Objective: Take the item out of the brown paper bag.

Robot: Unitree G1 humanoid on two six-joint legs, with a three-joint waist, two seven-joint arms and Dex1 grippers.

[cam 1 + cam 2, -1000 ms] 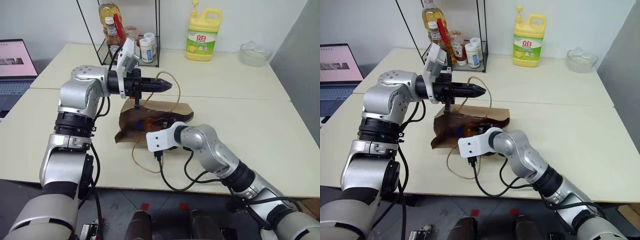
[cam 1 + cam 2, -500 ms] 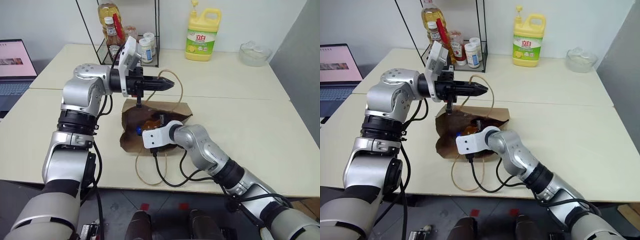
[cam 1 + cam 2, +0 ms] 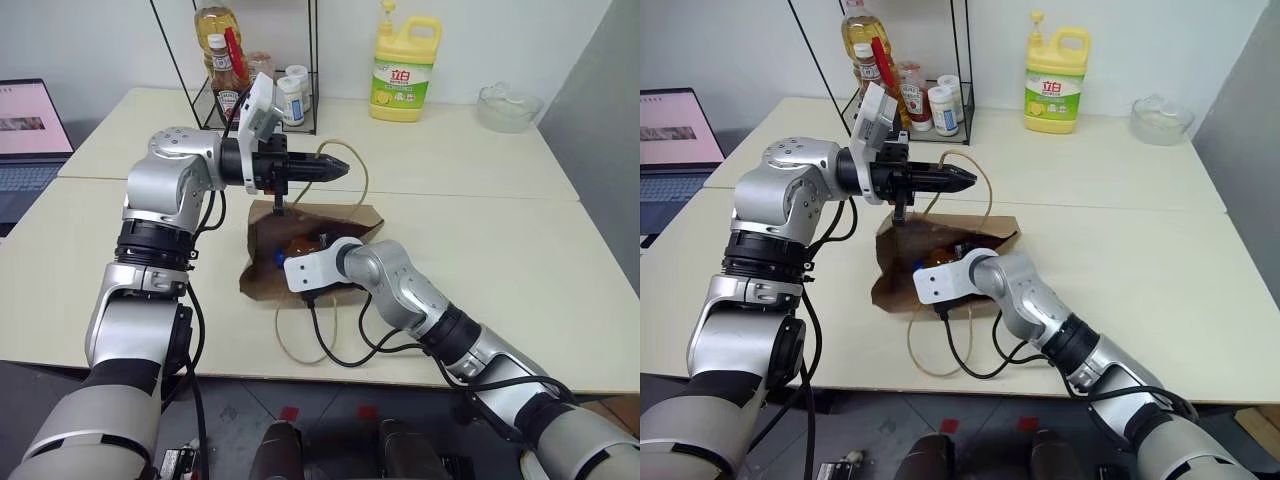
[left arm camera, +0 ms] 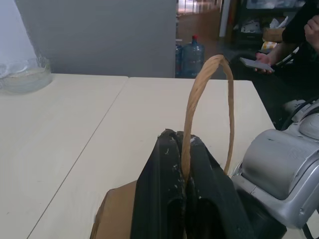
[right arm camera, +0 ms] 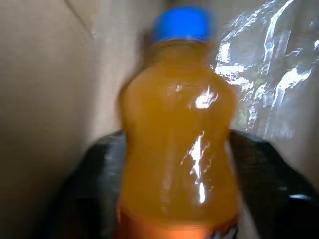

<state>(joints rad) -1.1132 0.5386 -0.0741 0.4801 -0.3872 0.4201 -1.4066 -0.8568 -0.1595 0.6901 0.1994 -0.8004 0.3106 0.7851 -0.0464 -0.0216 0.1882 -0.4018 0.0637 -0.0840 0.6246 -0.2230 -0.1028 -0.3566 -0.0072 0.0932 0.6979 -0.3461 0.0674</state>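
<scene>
From the head cameras I see the creased kraft-brown paper bag lying on the pale cream bench, its mouth lifted open toward me. My left pincer hangs level above the bag, fingers pressed together on one thin tan cord handle, which arcs down from the tips to the bag. The second cord loop lies loose on the bench just short of its near edge.

My right pincer is pushed into the bag's mouth; from the head views I make out just the white wrist block at the opening and a glimpse of orange with a spot of blue inside.

The right wrist view tells more: the small orange-yellow rounded bottle with a blue cap sits inside the bag, between my two black fingers, brown paper wall on one side and crinkled clear wrapping on the other. The fingers stand about a bottle's width apart, flanking its lower body; I cannot tell whether they press on it.

The left wrist view shows the cord pinched between the shut black fingers, looping up ahead, and a person holding a phone beyond the bench's far end.

At the back of the bench stand a big yellow detergent jug, a black wire rack of condiment bottles and a clear glass bowl; a laptop sits off to the left.
</scene>
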